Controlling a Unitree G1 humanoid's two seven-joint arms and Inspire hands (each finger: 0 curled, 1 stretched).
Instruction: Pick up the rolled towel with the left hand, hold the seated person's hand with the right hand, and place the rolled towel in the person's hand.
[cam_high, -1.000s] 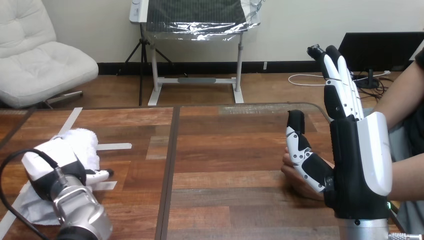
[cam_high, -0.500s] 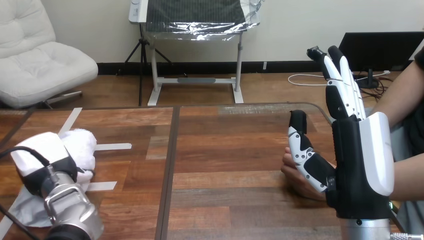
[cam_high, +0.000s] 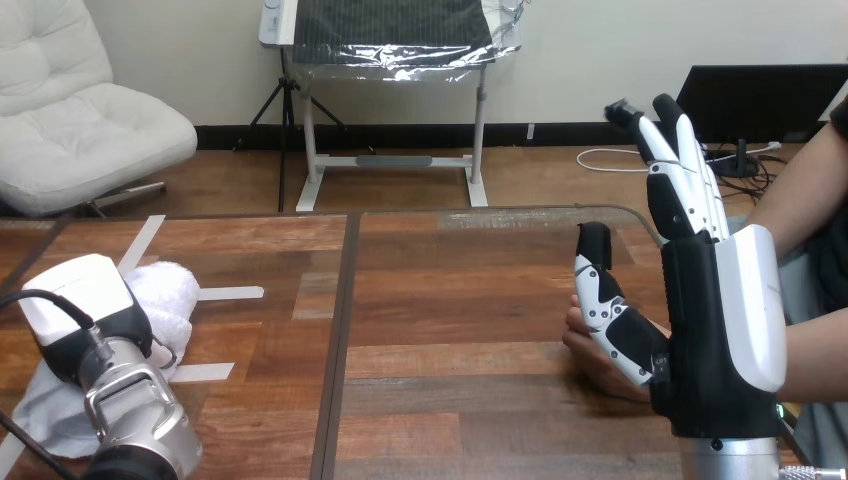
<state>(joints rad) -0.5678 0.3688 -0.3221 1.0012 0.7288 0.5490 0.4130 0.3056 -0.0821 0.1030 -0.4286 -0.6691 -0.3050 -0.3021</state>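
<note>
Towel x1 under L hand – grip can't tell; R hand fingers straight, open, beside 1 person's hand.

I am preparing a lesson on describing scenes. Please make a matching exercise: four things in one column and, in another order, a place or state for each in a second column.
Things:
1. towel
2. left hand
3. right hand
4. person's hand

Places or states:
A. upright and open
B. white, lying on the table at its left side
C. hiding part of the towel, at the view's lower left
D. beside the right hand, at the table's right side

Pairs: 1-B, 2-C, 3-A, 4-D
</note>
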